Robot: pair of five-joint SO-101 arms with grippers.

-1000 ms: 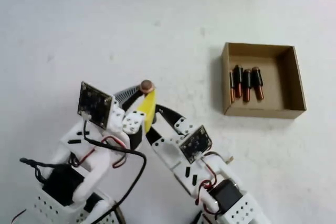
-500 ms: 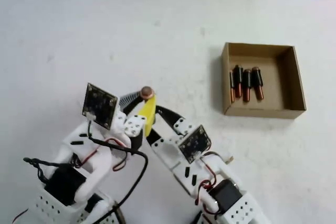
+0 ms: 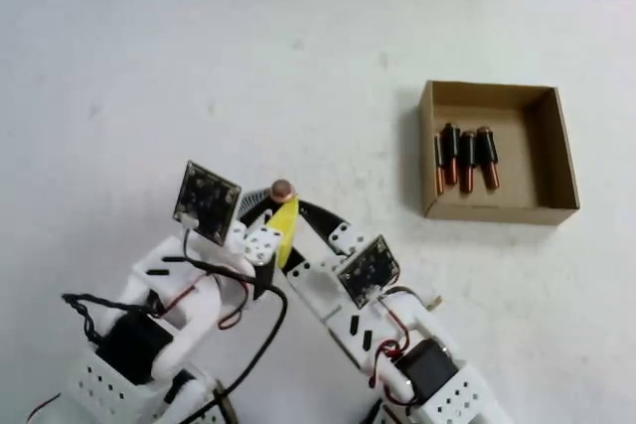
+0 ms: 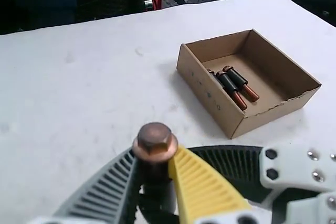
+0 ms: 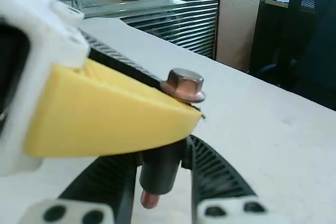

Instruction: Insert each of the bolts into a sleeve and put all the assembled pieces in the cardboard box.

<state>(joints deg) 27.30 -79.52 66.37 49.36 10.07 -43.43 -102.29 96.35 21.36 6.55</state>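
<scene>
**A:** Left claw, status?

**B:** Left gripper is closed tight. The grey finger and yellow finger pinch the bolt just under its copper hex head. The bolt stands upright.

**A:** And the right?

**B:** Right gripper is closed too. Its two black fingers press on either side of the black sleeve, lower down than the yellow finger.

**A:** Bolt seated in the sleeve?

**B:** Yes. The shank passes through, and the copper tip shows out of the sleeve's lower end. Cannot tell whether the tip touches the table.

**A:** Location?

**B:** In the high view both claws meet at the near side of the white table, left of centre. The hex head sits on top between them. The spot is well apart from the cardboard box.

**A:** Box contents?

**B:** Four assembled pieces, black sleeves on copper bolts. They lie side by side, roughly parallel, in the half of the box nearer the grippers. The box sits open-topped toward the right side of the table.
</scene>
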